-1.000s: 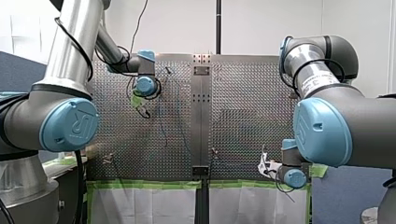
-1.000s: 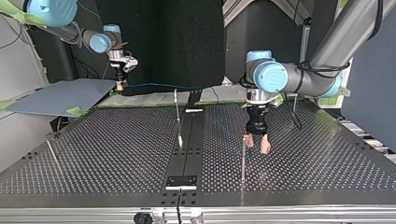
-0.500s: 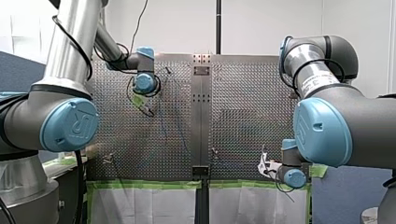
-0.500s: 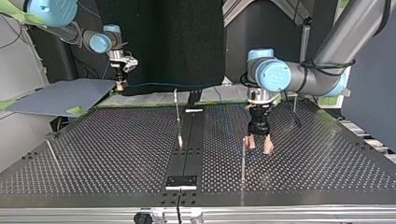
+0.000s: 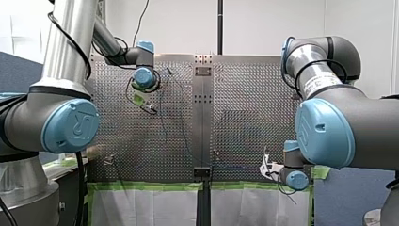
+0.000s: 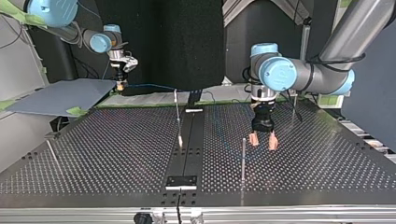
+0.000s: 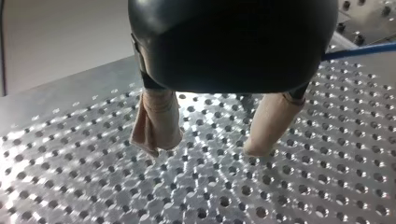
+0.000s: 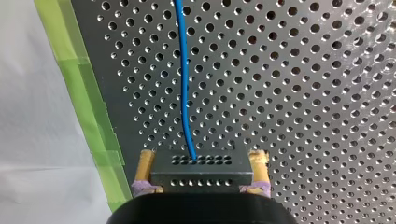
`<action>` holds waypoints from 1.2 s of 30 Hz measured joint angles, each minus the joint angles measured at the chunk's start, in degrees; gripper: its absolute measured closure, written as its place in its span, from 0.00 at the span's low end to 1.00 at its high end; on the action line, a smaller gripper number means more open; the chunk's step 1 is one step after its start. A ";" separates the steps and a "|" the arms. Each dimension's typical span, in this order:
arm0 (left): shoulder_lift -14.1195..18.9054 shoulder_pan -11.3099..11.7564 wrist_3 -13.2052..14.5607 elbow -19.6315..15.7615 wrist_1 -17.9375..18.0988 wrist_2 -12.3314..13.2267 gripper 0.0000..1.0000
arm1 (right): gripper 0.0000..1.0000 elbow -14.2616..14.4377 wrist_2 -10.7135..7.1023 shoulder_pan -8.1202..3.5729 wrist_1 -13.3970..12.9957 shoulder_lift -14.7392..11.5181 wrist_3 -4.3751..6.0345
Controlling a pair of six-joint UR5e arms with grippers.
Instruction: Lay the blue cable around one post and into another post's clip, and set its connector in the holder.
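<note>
- Clamped between the yellow pads of my right claw (image 8: 201, 158): a dark connector (image 8: 201, 170) with rows of small holes, held over the perforated desk (image 8: 303, 93), close to the green tape (image 8: 88, 107) along its edge.
- Out of the connector's face and straight ahead of that claw: the blue cable (image 8: 183, 84), running on above the desk.
- Seen from the top view, at the far left corner beyond the perforated surface, with the cable strung from there toward the middle.
- My left claw (image 7: 203, 148) spread wide, beige pads (image 7: 156, 121) hanging just above the desk.
- Beside and behind that claw, apart from both pads: a short stretch of the blue cable.
- In the top view, near a thin upright post (image 6: 243, 156), with a gap between them.
- Further toward the centre strip: a second thin post (image 6: 177, 116), tilted.
- Connector well apart from both posts.
</note>
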 joint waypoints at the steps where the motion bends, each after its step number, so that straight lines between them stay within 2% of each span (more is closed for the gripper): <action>1: -0.01 0.06 -0.48 0.00 -0.07 -0.16 0.00 | 1.00 0.00 0.00 0.00 0.01 0.02 -0.01; 6: -0.01 0.43 -3.50 -0.03 0.63 -0.28 0.00 | 1.00 0.00 0.00 0.00 -0.01 0.10 -0.02; 14: -0.03 0.76 -8.14 -0.02 2.23 1.86 0.00 | 1.00 -0.01 0.00 0.05 -0.10 0.18 0.01; 25: -0.04 1.24 -14.73 -0.25 1.44 2.35 0.00 | 1.00 -0.01 -0.02 0.32 -0.16 0.28 0.05; 33: -0.04 1.82 -19.60 -0.27 -2.15 -1.01 0.00 | 1.00 -0.01 -0.02 0.41 -0.14 0.36 0.03; 36: -0.04 2.17 -19.82 -0.26 -2.93 -2.73 0.00 | 1.00 -0.02 -0.03 0.43 -0.15 0.37 0.00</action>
